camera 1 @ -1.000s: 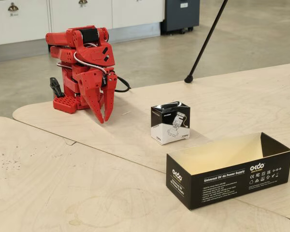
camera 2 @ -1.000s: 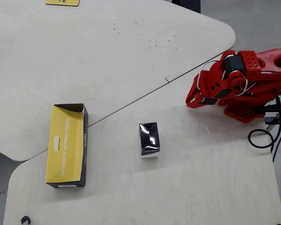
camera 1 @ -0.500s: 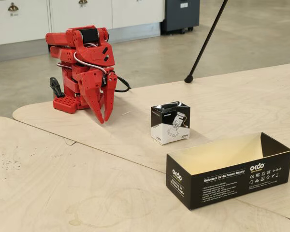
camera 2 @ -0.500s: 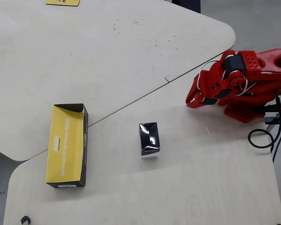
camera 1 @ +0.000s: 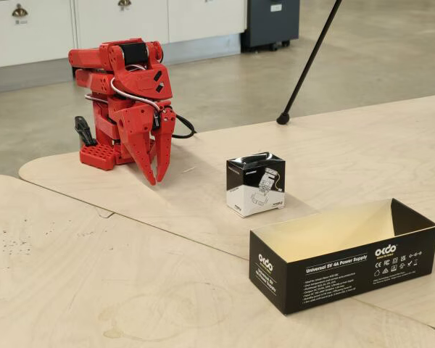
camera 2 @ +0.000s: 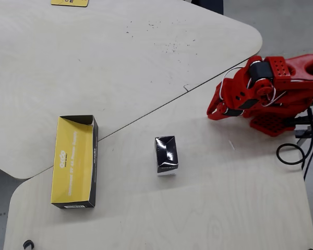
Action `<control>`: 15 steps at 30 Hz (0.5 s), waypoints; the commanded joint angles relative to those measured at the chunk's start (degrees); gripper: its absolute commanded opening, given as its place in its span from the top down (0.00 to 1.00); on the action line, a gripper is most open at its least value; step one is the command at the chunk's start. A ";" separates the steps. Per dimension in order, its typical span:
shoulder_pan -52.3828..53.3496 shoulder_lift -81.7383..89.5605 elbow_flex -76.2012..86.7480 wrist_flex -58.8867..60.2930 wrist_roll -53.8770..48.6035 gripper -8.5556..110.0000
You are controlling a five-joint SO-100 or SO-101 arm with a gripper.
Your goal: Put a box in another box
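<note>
Your end effector [camera 1: 159,176] hangs folded at the arm's base, fingers pressed together, holding nothing. The cube [camera 1: 255,184] stands on the counter [camera 1: 130,290] between it and the tray [camera 1: 344,254], whose open top faces up, ready for loading.

The table [camera 1: 72,275] is made of light wooden boards with round corners, one board lying edge to edge with another. The small black-and-white box [camera 1: 255,184] stands near the middle. The long black box [camera 1: 344,255] sits open near one edge. The red robot arm [camera 1: 123,101] stands near the far edge.
</note>
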 commanded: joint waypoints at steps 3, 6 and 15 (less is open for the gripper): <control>-0.09 0.18 -0.09 1.49 -0.09 0.93; -0.26 0.18 -0.09 1.49 0.09 0.93; 2.81 0.18 -4.66 -6.68 10.81 0.86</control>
